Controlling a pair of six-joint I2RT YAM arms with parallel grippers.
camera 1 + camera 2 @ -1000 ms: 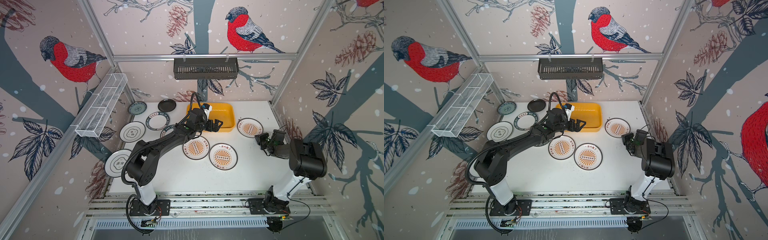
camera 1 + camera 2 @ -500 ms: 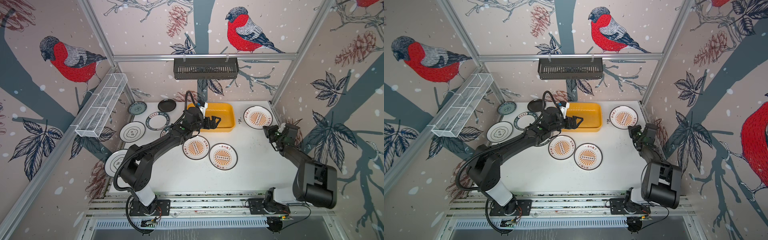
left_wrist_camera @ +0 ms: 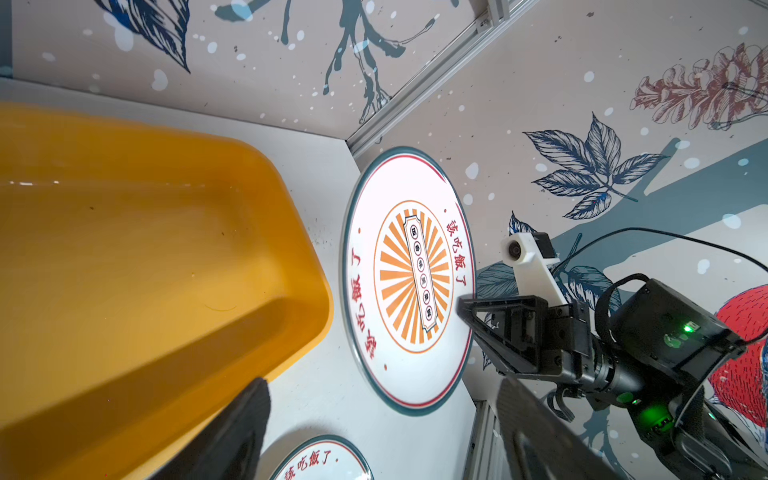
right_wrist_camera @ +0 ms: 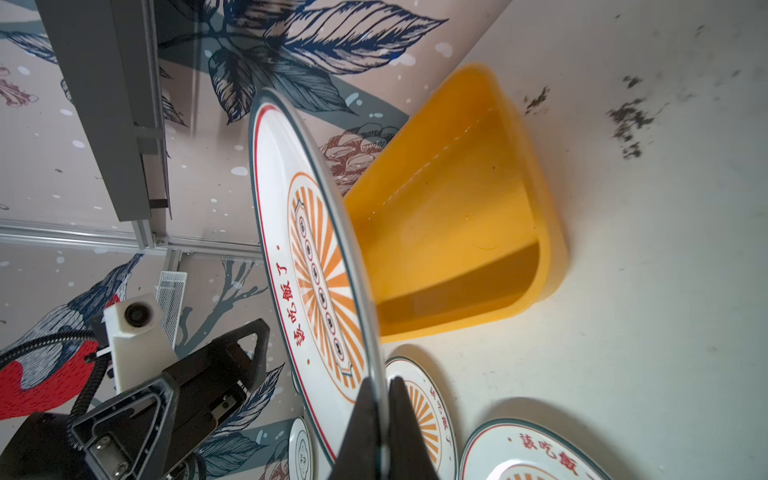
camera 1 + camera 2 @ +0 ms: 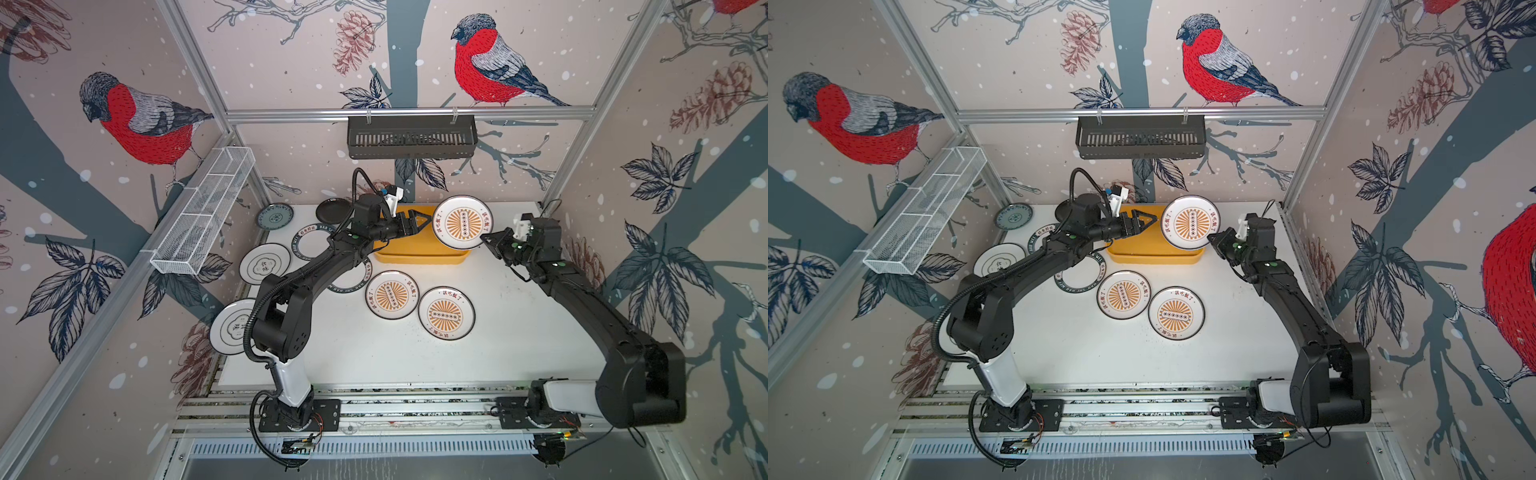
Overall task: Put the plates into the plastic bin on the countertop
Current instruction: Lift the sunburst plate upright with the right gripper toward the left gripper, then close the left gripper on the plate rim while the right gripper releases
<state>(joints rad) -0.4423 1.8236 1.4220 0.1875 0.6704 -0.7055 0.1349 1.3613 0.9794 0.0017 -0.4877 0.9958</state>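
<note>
Parts hidden or cropped
The plastic bin (image 5: 417, 255) was partly covered by the raised sunburst plate (image 5: 462, 222) and the left arm (image 5: 316, 268); a dark-rimmed plate (image 5: 351, 288) was largely hidden beneath that arm. The left gripper's fingers (image 3: 239, 434) were blurred and cropped, seemingly held apart.

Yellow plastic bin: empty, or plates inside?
Empty: the yellow rectangular plastic bin shows a bare floor in both wrist views. The right gripper holds a white orange-sunburst plate in the air.
</note>
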